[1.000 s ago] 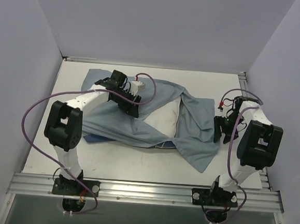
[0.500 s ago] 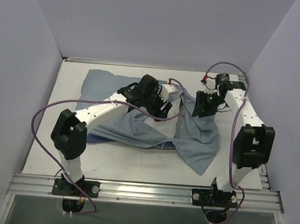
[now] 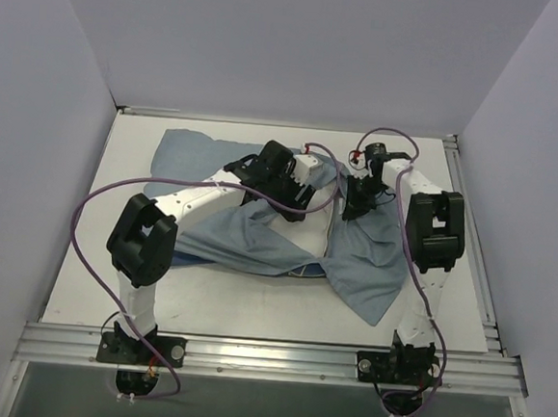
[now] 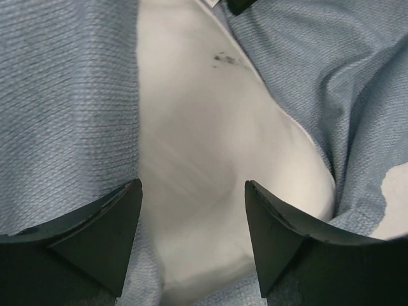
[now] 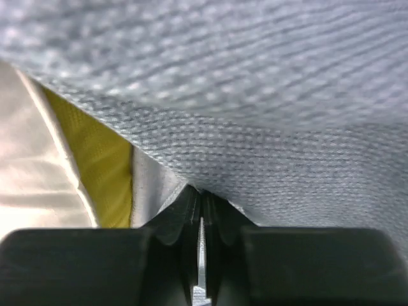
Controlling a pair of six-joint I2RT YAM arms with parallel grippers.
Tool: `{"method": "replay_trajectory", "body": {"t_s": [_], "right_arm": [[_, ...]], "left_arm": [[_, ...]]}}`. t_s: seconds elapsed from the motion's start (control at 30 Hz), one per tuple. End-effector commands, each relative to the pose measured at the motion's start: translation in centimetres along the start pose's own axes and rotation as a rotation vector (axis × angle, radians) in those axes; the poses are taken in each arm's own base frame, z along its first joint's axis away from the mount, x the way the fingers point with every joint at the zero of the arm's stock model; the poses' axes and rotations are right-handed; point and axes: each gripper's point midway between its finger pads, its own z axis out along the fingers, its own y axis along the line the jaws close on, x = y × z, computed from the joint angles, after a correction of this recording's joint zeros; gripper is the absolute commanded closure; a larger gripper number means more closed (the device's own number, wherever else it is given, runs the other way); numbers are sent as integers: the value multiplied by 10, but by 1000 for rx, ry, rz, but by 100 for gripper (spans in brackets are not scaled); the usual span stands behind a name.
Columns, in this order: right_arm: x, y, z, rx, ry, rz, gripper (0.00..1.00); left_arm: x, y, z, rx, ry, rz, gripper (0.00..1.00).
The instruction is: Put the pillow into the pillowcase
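reaching in from the near left, the left gripper (image 3: pixel 304 193) hangs over the middle of the white table (image 3: pixel 252 303), with its two dark fingers (image 4: pixel 102 229) spread wide apart and nothing between them. directly under this gap lies the pillow (image 4: pixel 204 159), a plump white cushion. only a strip of it is bare; a few small dark specks show on it near the far end. the pillowcase (image 4: pixel 64 95), a large soft sack of pale grey-blue woven cloth, covers the pillow on both sides of this strip, so the cloth passes just beside each finger.

from above, the pillowcase (image 3: pixel 228 238) lies rumpled across the table, and the bare part of the pillow (image 3: pixel 306 232) sits in its centre, between the two arms.

the right gripper (image 3: pixel 350 206) is at the right edge of the bare pillow. its fingers are pressed together and seem to pinch the hem of the grey-blue cloth (image 5: pixel 255 95). just left of the right gripper (image 5: pixel 201 194) the yellow band (image 5: pixel 105 172) of the pillow shows under the raised cloth.
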Motion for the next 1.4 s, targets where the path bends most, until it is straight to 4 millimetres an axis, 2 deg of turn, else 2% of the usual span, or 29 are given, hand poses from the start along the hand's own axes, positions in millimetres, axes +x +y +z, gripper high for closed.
{"method": "replay_trajectory", "body": {"t_s": [0.0, 0.03, 0.1, 0.13, 0.2, 0.23, 0.27, 0.37, 0.47, 0.53, 0.57, 0.6, 0.73, 0.77, 0.83, 0.87, 0.9, 0.97, 1.0, 1.07, 1.1, 1.13, 1.17, 1.2, 1.23, 1.27, 1.3, 1.33, 1.37], "right_arm": [[-10, 3, -21, 11, -42, -8, 100], [-13, 17, -35, -48, -64, -20, 100], [-12, 29, -56, -104, -92, -34, 100], [-15, 39, -78, -135, -138, -55, 100], [-12, 54, -101, -209, -171, -76, 100], [-13, 62, -121, -238, -214, -92, 100], [-11, 74, -132, -302, -228, -108, 100], [-9, 89, -152, -371, -256, -115, 100], [-9, 95, -151, -406, -238, -85, 100], [-8, 97, -145, -432, -209, -53, 100], [-6, 99, -144, -443, -198, -51, 100], [-5, 100, -143, -454, -191, -46, 100], [5, 98, -140, -451, -173, -45, 100], [11, 95, -136, -448, -159, -47, 100], [19, 91, -131, -438, -138, -46, 100], [27, 89, -124, -434, -112, -39, 100], [31, 88, -119, -436, -93, -29, 100], [39, 87, -111, -449, -58, -10, 100], [42, 86, -104, -450, -37, 0, 100], [41, 85, -99, -457, -28, 7, 100], [38, 82, -95, -454, -23, 22, 100], [35, 81, -95, -459, -29, 31, 100], [32, 80, -97, -472, -32, 42, 100], [28, 70, -97, -472, -37, 77, 100], [24, 66, -100, -476, -45, 104, 100], [22, 59, -102, -478, -52, 131, 98], [21, 51, -105, -482, -58, 158, 91], [19, 33, -111, -478, -75, 205, 86], [22, 24, -113, -473, -78, 222, 74]], "left_arm": [[-15, 21, -2, -28, -55, -60, 27], [-13, 20, -2, -16, -52, -64, 27], [-17, 20, -6, 4, -63, -68, 29], [-19, 20, -10, 13, -73, -63, 30], [-29, 20, -22, 21, -113, -43, 30], [-29, 19, -26, 19, -118, -41, 30], [-30, 21, -30, 12, -124, 2, 31], [-30, 29, -43, -44, -126, 47, 31], [-19, 47, -43, -126, -85, 61, 31], [-8, 57, -37, -159, -42, 71, 31], [-9, 59, -36, -163, -37, 77, 32], [0, 61, -30, -162, -1, 74, 32], [11, 64, -21, -147, 74, 105, 44], [13, 65, -19, -146, 84, 105, 56], [8, 53, -19, -72, 75, 103, 73], [4, 43, -20, -21, 62, 98, 86], [-7, 9, -24, 159, 14, 95, 92], [-40, -36, -37, 346, -81, 81, 100], [-57, -66, -47, 475, -127, 89, 100], [-73, -104, -49, 594, -150, 41, 100], [-77, -129, -37, 655, -161, 71, 100], [-85, -146, -38, 706, -172, 79, 100], [-88, -154, -30, 721, -181, 88, 100], [-80, -159, -11, 734, -153, 73, 95], [-80, -158, -2, 731, -143, 32, 65], [-79, -153, 7, 714, -141, 15, 53], [-72, -144, 20, 692, -122, -11, 45], [-73, -129, 22, 666, -127, -26, 38], [-70, -115, 26, 623, -123, -47, 35]]}}
